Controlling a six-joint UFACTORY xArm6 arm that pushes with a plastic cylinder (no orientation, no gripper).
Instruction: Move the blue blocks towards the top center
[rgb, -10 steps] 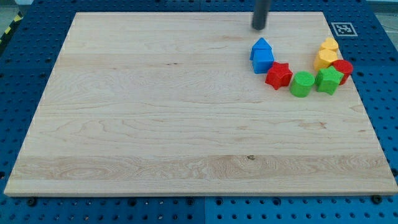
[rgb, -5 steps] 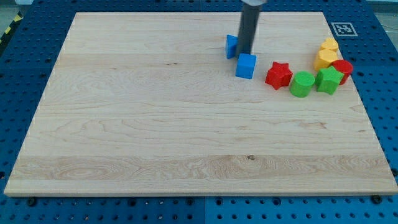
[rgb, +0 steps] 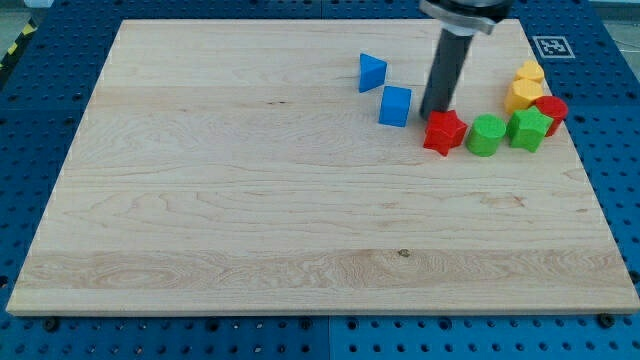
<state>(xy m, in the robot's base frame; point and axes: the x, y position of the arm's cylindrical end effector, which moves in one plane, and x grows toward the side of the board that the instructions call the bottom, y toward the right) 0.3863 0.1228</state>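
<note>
A blue triangular block (rgb: 372, 71) lies on the wooden board (rgb: 250, 200) right of the top centre. A blue cube (rgb: 395, 105) sits just below and right of it, apart from it. My tip (rgb: 434, 112) stands right of the blue cube with a small gap, and touches or nearly touches the top of a red star block (rgb: 444, 132).
Right of the red star, a green rounded block (rgb: 487, 134) and a green star block (rgb: 528, 129) sit in a row. Two yellow blocks (rgb: 523, 88) and a red block (rgb: 551, 108) cluster at the board's right edge. A marker tag (rgb: 549, 46) lies off the top right corner.
My tip pushed the two blue blocks left and apart, then moved from between them to the right of the blue cube, by the red star. The red star shifted slightly.
</note>
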